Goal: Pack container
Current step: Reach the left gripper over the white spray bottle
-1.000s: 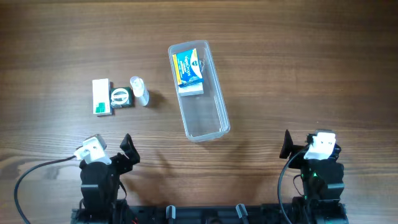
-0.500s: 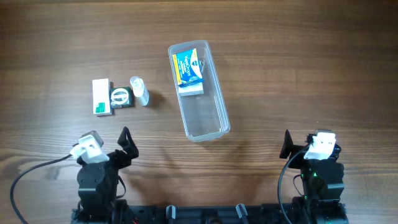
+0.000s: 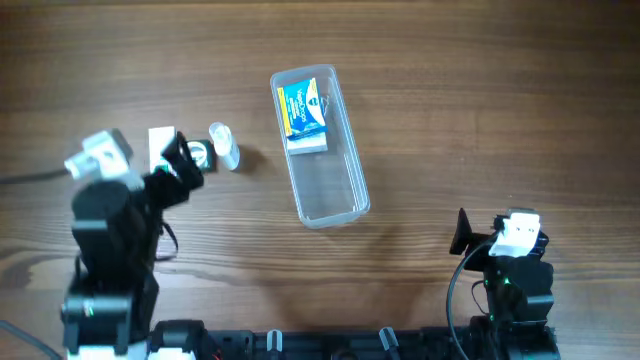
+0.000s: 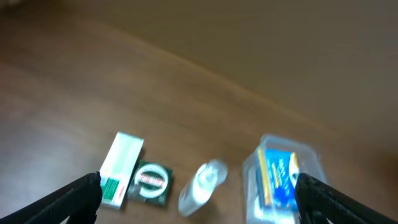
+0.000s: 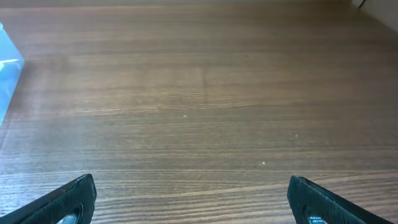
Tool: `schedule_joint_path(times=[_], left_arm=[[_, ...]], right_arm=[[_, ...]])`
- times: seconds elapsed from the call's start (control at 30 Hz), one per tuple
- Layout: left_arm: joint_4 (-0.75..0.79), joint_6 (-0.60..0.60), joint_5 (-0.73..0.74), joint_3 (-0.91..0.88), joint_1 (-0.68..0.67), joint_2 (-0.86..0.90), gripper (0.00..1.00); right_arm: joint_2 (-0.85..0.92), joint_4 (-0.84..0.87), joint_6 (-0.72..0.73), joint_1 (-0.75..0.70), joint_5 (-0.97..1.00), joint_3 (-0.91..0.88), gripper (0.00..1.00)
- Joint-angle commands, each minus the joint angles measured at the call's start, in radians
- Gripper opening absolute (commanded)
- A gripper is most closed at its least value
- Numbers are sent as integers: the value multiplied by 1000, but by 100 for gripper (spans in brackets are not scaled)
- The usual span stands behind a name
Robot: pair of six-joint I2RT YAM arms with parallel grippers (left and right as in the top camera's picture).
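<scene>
Container [image 3: 330, 185] holds one blue-yellow box [image 3: 303, 115]; left fingers [image 4: 78, 196], spread wide, have swung out toward the bottle [image 3: 224, 146] at its nine o'clock; right fingers [image 5: 68, 199] also apart.

No lettering can be read in any view. The blue and yellow box [image 3: 303, 112] lying in the container [image 3: 338, 195] carries print, but it is too small from overhead and blurred in the left wrist view. The white box [image 4: 122, 163] shows a green patch at one end, and the dark packet [image 4: 151, 181] shows a pale ring. Neither has legible words.
</scene>
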Motion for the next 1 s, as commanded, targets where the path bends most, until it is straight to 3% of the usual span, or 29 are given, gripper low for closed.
schedule_joint_path(times=[0.0, 0.23, 0.47, 0.63, 0.97], left_arm=[[-5, 4, 31, 134, -7, 118, 100], [-58, -39, 91, 311, -7, 322, 100], [-420, -47, 99, 636, -4, 607, 100], [-551, -47, 111, 815, 24, 854, 100], [-615, -37, 367, 869, 30, 1163, 99]], right_arm=[[-10, 3, 19, -4, -9, -5, 100], [-10, 3, 19, -4, -9, -5, 100], [-10, 3, 18, -4, -9, -5, 100], [-10, 3, 19, -4, -9, -5, 100], [-10, 3, 18, -4, -9, -5, 100]])
